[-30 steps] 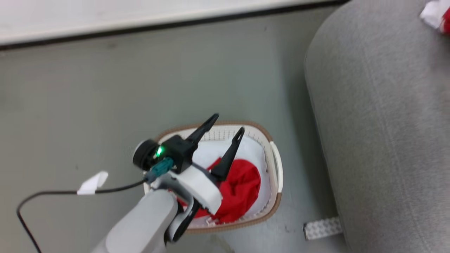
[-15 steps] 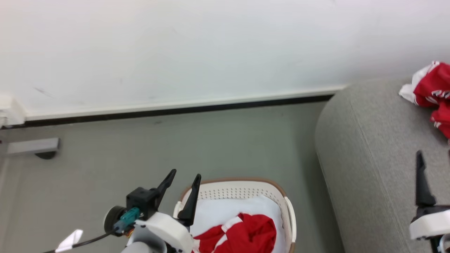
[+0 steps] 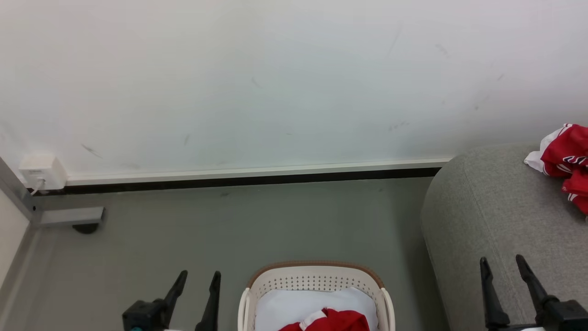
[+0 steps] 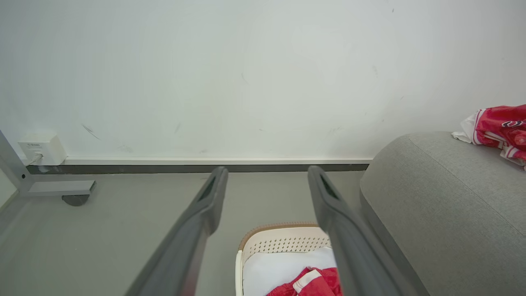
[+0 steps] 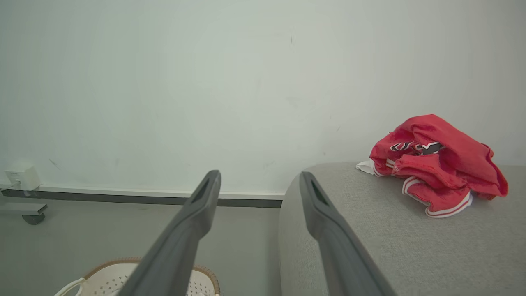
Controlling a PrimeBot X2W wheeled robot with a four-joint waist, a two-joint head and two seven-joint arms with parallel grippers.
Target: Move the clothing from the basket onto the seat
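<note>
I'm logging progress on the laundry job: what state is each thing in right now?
left gripper: open, empty
right gripper: open, empty
basket: upright, partly filled
striped red garment: bunched in the basket
lettered red garment: crumpled on the seat

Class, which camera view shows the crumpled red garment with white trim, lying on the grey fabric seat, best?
The right wrist view. There the crumpled red garment with white trim lies whole on the grey woven-fabric seat, with its dark lettering visible. The head view and the left wrist view each cut it off at their right edge, so part of it is missing.
</note>
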